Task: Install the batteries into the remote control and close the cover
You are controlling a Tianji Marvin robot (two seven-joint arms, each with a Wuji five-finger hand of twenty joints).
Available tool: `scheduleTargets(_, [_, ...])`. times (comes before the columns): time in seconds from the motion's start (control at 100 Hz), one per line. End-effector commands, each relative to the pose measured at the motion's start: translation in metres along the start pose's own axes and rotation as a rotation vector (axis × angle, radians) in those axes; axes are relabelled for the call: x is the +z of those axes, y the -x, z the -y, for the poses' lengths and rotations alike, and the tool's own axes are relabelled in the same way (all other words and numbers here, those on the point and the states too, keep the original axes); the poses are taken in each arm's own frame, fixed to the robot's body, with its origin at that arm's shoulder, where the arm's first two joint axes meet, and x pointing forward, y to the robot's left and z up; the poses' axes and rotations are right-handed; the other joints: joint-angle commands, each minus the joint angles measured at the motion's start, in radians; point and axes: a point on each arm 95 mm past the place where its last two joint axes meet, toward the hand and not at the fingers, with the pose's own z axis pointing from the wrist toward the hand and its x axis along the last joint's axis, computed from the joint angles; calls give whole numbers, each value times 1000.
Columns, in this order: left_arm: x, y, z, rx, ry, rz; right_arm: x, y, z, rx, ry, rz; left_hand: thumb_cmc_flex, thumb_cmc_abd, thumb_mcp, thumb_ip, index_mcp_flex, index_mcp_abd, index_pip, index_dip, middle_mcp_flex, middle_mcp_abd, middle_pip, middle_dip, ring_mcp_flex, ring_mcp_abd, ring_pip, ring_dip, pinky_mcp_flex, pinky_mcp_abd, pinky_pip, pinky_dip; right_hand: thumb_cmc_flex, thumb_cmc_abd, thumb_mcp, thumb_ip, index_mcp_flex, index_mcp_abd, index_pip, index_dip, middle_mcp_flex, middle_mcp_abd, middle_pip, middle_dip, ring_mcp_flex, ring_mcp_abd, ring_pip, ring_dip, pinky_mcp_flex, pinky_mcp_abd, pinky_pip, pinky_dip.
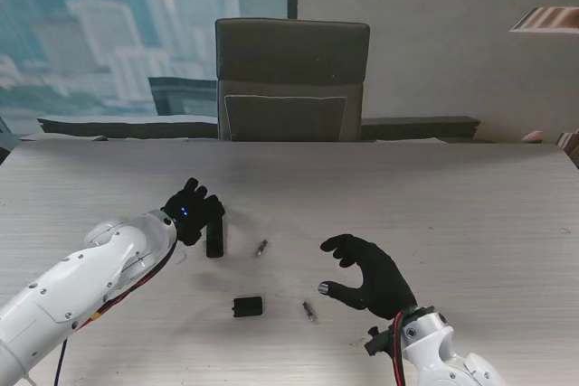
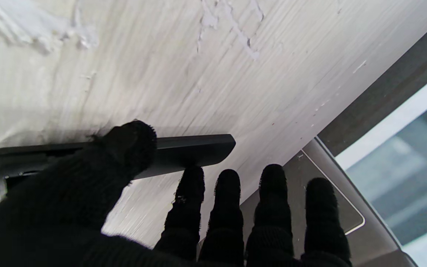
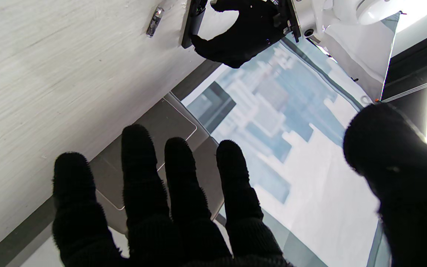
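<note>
The black remote control [image 1: 214, 240] lies on the table left of centre, its length running away from me. My left hand [image 1: 192, 211] grips its far end: in the left wrist view the thumb crosses the remote [image 2: 198, 148] and the index fingertip [image 2: 191, 178] touches its edge. One battery [image 1: 261, 247] lies just right of the remote, also seen as the battery [image 3: 155, 21] in the right wrist view. A second battery [image 1: 308, 311] lies nearer to me, beside the black cover [image 1: 247, 306]. My right hand [image 1: 371, 273] hovers right of them, fingers spread and holding nothing. A small silvery spot [image 1: 323, 287] shows at its thumb tip.
A grey office chair [image 1: 291, 79] stands behind the table's far edge. The pale wood-grain table [image 1: 470, 214] stretches wide to the right. In the right wrist view my left hand [image 3: 243, 33] and the remote [image 3: 191, 26] show beyond my spread fingers [image 3: 143, 178].
</note>
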Motion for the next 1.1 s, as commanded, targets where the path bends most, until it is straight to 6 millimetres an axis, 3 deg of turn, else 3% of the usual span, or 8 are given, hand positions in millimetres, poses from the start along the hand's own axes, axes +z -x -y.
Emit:
scheduleTargets(0.0, [-3,-11,-22,6,70,-2,-2,0,3,10,-16,1,-36,-38,45,-28,184,-96,207,79,-12,41,5,-1,-32,31,-8,-12,-27,26,-20,-19,14,18,-27,23,-14,-14,-13,-11,-5,6,-9,-1,10,6,6,-1,-4,8,0,16])
scheduleTargets(0.19, [-3,-20,-26,10,66,21,-2,0,4,13,-19,4,-33,-45,50,-26,248,-98,274,116,12,49,12,2,-35,44,-6,-15,-31,29,-20,-20,14,22,-29,24,-16,-14,-14,-11,-5,6,-9,-1,10,7,7,-1,-3,8,0,17])
scheduleTargets(0.26, [-4,-22,-27,6,69,15,-2,0,5,14,-21,6,26,-85,5,-88,296,-151,346,53,53,40,12,4,-27,47,-7,-21,-31,29,-19,-21,14,23,-31,24,-14,-13,-13,-10,-5,5,-9,-1,11,7,7,0,-3,9,0,17])
scheduleTargets(0.44, [-12,-25,-26,-5,67,10,-2,1,5,13,-20,8,60,-83,-44,-87,336,-194,378,14,112,30,15,7,-16,48,-9,-25,-31,29,-19,-21,14,26,-33,25,-14,-14,-14,-10,-6,5,-8,-1,10,6,7,0,-3,9,0,17])
scheduleTargets(0.64, [-25,-16,-13,12,-17,34,-1,1,6,15,-25,10,32,-58,-36,-73,313,-162,342,2,106,34,6,5,-11,47,-13,-28,-30,31,-20,-22,15,28,-35,26,-16,-14,-14,-11,-6,6,-9,-1,10,7,7,0,-3,8,0,18])
scheduleTargets(0.73, [-29,-11,-6,10,-64,50,-1,1,7,17,-28,11,-8,-21,-18,-55,280,-131,291,10,87,37,1,3,-12,45,-13,-26,-29,32,-21,-22,16,29,-36,26,-16,-13,-14,-10,-6,5,-9,-1,10,7,7,0,-3,8,0,18])
scheduleTargets(0.79, [-29,-9,-1,5,-91,61,0,1,7,17,-30,12,-50,28,-2,-4,216,-109,207,36,63,42,-5,0,-16,45,-12,-23,-29,32,-21,-22,15,30,-37,26,-16,-14,-14,-11,-7,6,-9,-1,9,7,7,-1,-3,8,0,18])
scheduleTargets(1.09, [-10,2,3,-27,-102,86,-1,2,6,10,-28,17,-52,15,-21,-7,-1,-102,-252,-162,-21,46,-26,-17,-32,41,-15,-17,-31,28,-27,-25,16,32,-39,27,-16,-14,-14,-10,-5,5,-8,-1,10,7,7,0,-3,8,0,18])
